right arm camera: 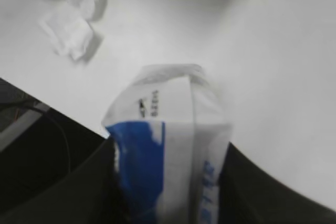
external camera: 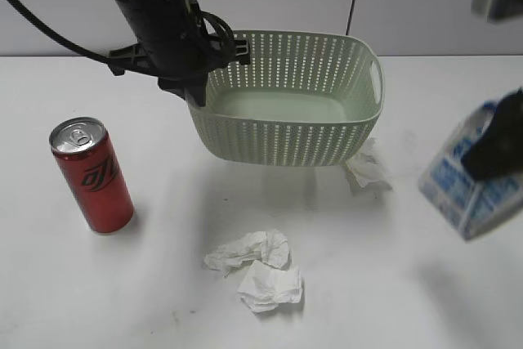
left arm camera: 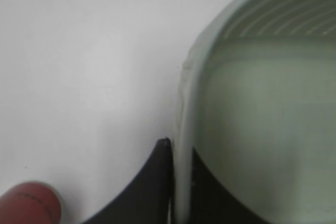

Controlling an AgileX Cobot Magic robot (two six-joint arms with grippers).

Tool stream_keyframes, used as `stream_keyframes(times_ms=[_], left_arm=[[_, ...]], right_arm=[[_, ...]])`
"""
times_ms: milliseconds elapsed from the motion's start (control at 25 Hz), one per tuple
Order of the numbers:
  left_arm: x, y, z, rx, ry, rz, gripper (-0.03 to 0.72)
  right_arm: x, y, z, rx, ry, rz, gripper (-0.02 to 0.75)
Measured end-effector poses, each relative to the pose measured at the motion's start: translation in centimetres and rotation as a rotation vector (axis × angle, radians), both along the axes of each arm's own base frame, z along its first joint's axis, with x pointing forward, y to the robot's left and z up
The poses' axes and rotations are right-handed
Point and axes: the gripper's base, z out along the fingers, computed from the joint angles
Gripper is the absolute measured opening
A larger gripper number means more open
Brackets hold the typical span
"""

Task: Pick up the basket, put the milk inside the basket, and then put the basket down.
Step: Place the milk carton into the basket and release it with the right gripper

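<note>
Left jaws [left arm camera: 170,182] pinch the basket [external camera: 286,132] rim; right jaws [right arm camera: 168,182], half-hidden, clamp the milk [right arm camera: 168,145].

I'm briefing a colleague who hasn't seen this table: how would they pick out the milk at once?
Start from the pale green basket held up by the left gripper at the back of the white table. Look right, to the frame's edge: the milk hangs tilted in the right gripper. It alone is a white, blue-printed gable-top carton; the red can stands far left.
</note>
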Motion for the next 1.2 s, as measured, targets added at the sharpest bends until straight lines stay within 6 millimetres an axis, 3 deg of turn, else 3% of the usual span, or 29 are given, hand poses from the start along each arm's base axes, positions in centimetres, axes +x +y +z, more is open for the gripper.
stream_keyframes(times_ms=[160,320,520,720,920,1040,1200], left_arm=[[0.1,-0.2,-0.7,-0.005,0.026,0.006,0.008],[0.2,-0.5,-1.7,-0.004,0.049,0.01,0.008],[0.4,-0.8,-2.9,-0.011,0.076,0.018,0.008],[0.7,-1.0,-2.9,-0.033,0.053,0.021,0.007],[0.7,-1.0,-2.9,-0.034,0.051,0.021,0.007],[0.7,-1.0,-2.9,-0.034,0.051,0.021,0.007],[0.7,-1.0,-2.9,-0.034,0.051,0.021,0.007]], right_arm=[[1.9,1.0,5.7,0.069,-0.141,0.004,0.292],[6.0,2.9,7.0,0.078,-0.16,0.005,0.292],[11.7,5.9,4.1,0.059,-0.075,0.006,0.292],[15.9,8.6,-1.5,0.076,0.07,-0.004,0.292],[18.1,9.6,-6.5,0.031,0.129,0.01,0.292],[18.8,9.7,-7.6,-0.006,0.098,0.039,0.292],[19.3,9.6,-7.4,-0.017,0.028,0.059,0.292]])
